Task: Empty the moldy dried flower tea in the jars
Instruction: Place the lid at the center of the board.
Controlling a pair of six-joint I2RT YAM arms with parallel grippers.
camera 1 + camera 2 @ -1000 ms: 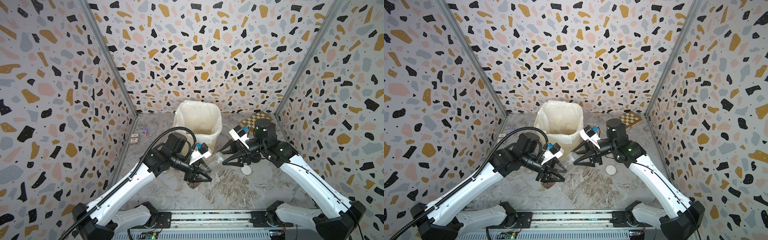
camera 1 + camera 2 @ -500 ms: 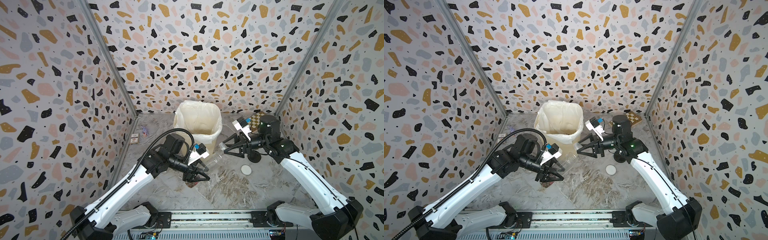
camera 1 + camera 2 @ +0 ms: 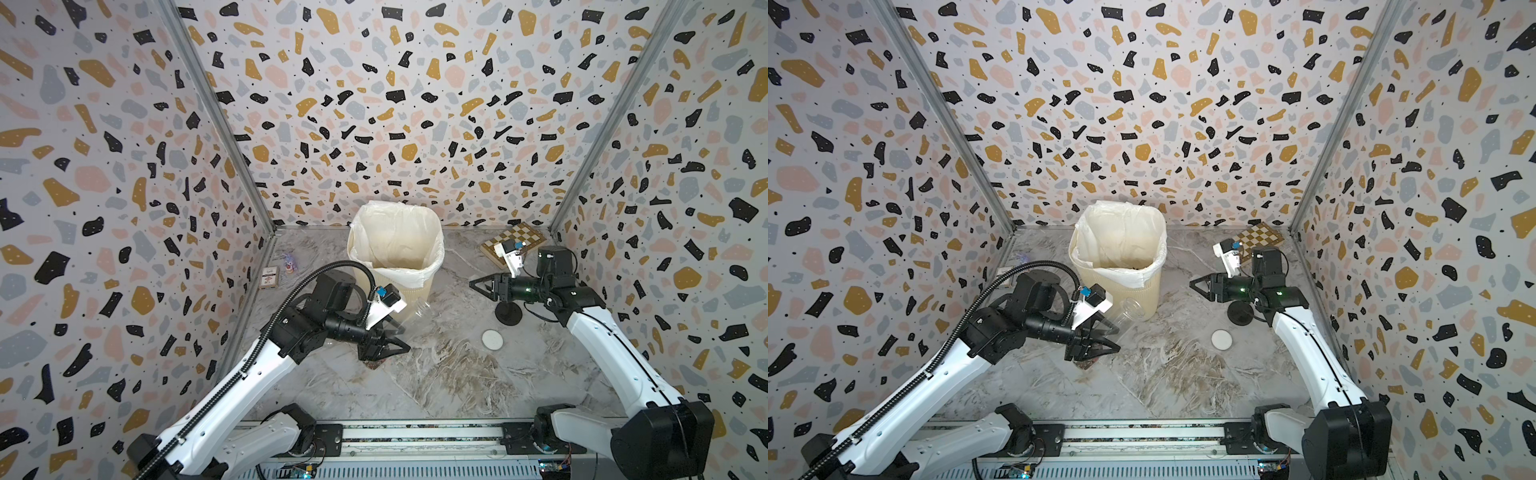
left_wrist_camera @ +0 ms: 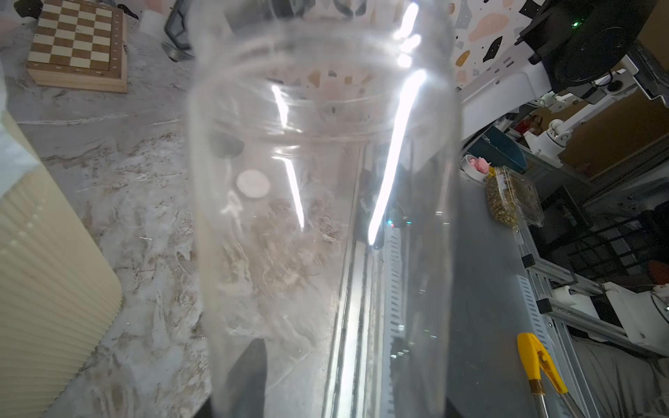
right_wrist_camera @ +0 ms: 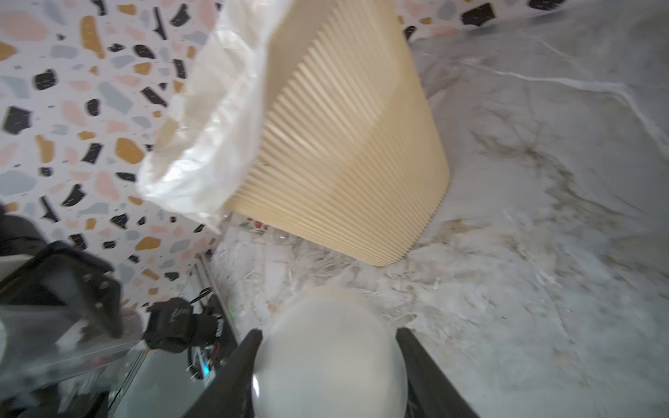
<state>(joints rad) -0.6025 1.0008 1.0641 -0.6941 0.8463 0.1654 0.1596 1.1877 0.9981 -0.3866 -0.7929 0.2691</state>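
The right gripper point(image 3: 474, 285), closed on the clear lid point(image 5: 327, 354), has been drawn back from the tall jar point(image 3: 415, 316) toward the chessboard point(image 3: 515, 241).

Nothing here you can actually read. The chessboard point(image 4: 78, 39) carries a row of tiny marks along its wooden border in the left wrist view, but they're too small to make out. The small box point(image 3: 269, 277) by the left wall shows a dark printed panel in a top view, but it's blurred, so no word or number comes through.
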